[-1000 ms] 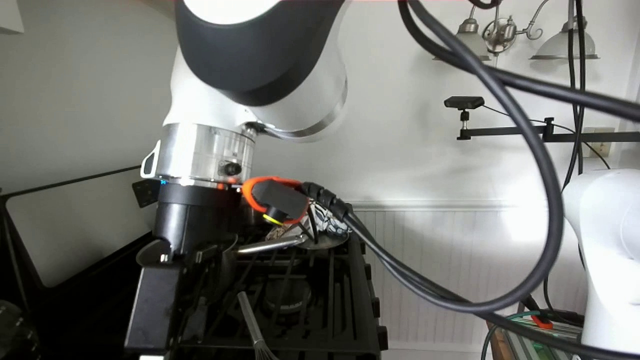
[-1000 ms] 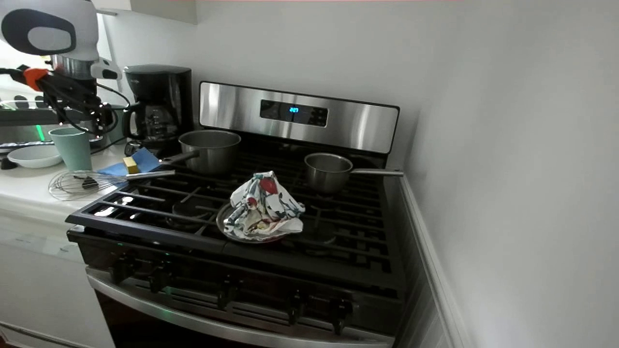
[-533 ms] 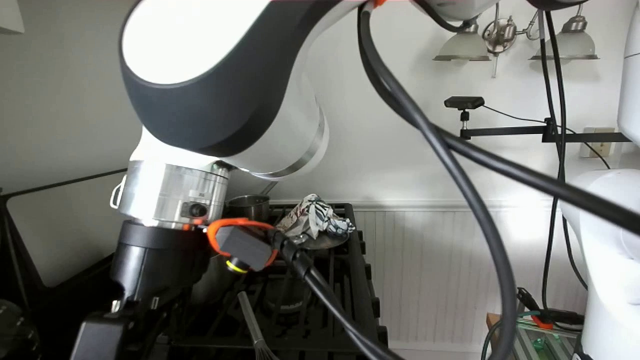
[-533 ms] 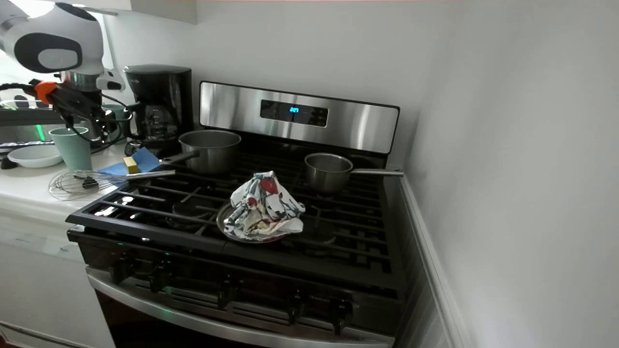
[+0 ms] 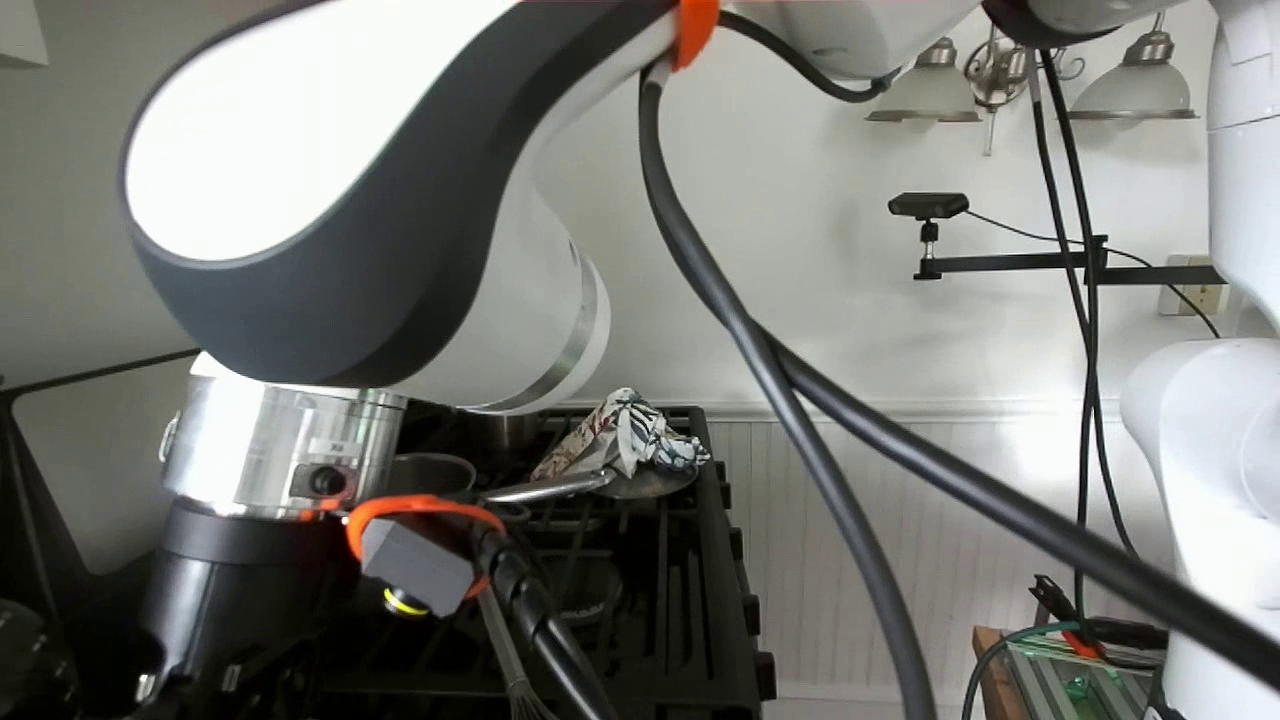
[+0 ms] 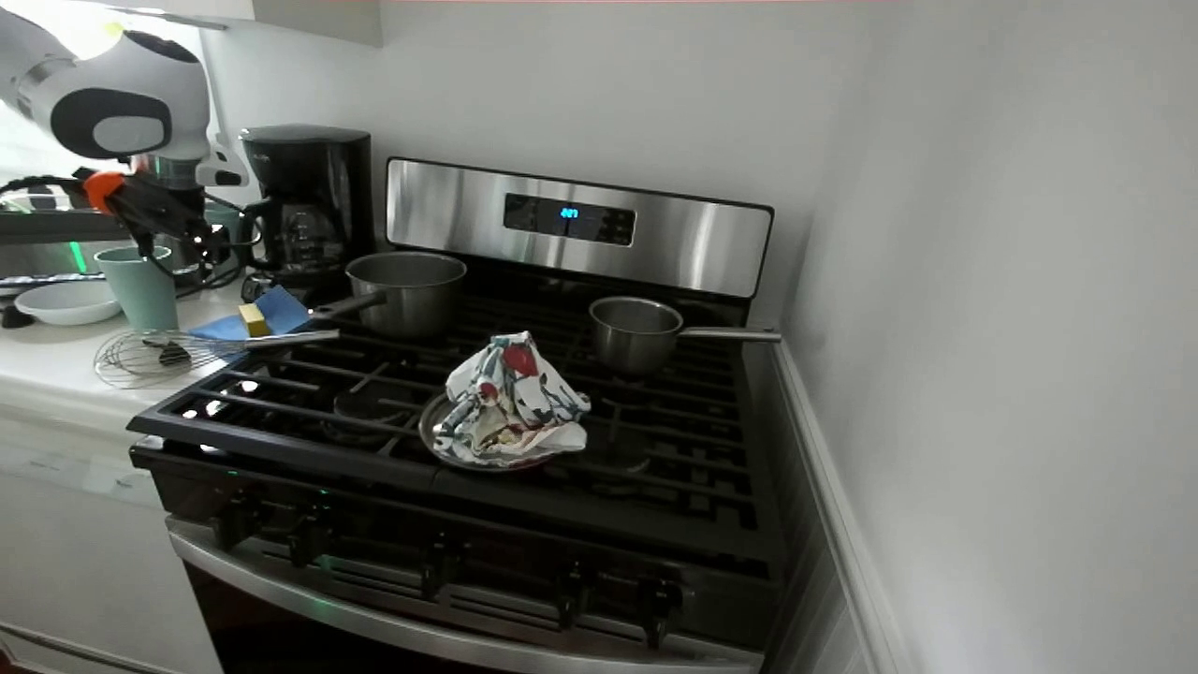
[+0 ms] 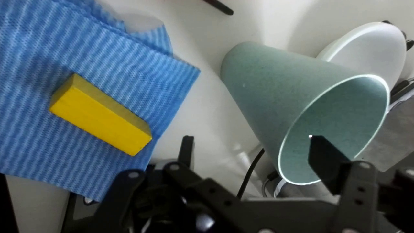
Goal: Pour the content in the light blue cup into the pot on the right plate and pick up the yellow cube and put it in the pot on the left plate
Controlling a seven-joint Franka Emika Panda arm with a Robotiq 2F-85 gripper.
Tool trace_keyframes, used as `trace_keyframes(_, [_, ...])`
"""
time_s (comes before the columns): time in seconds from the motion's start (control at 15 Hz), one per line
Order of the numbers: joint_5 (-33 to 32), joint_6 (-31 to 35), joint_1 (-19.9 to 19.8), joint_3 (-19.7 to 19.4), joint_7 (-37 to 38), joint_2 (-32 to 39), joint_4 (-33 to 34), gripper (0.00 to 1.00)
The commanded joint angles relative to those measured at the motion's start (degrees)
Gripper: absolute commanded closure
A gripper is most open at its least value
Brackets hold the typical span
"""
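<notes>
One whisk (image 6: 241,344) lies near, its handle reaching from the left counter (image 6: 42,370) over the stove (image 6: 374,505). Just beyond, the light blue cup (image 6: 138,298) stands upright; to its right the yellow cube (image 7: 100,118) lies on a blue cloth (image 7: 35,139). The cup is probably light, stiff and slightly slippery; best clasp it below the rim, where it narrows. Near it, the fingers (image 7: 326,165) are spread, gripping nothing. Far on the stove stand a large pot (image 6: 412,304) and, farther right, a small pot (image 6: 636,342).
</notes>
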Motion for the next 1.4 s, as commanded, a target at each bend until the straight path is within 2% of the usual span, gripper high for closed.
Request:
trace_keyframes(0.0, [-0.1,-0.4,-1.2,1.4,1.0,2.2,2.0,0.41])
trace_keyframes(0.53, [-1.1,-2.0,-1.9,1.6,1.4,2.1,2.3,0.97])
trace_keyframes(0.67, [-1.1,-2.2,-2.1,1.5,1.6,1.9,2.3,1.0])
trace_keyframes(0.93, [-2.4,-3.6,-2.5,1.0,2.4,0.4,1.9,0.99])
trace_keyframes(1.13, [-8.5,-7.9,-2.6,-0.4,5.1,-4.4,0.4,0.99])
trace_keyframes(1.33, [-17.8,-13.7,-2.8,-2.3,10.4,-10.8,-0.6,0.99])
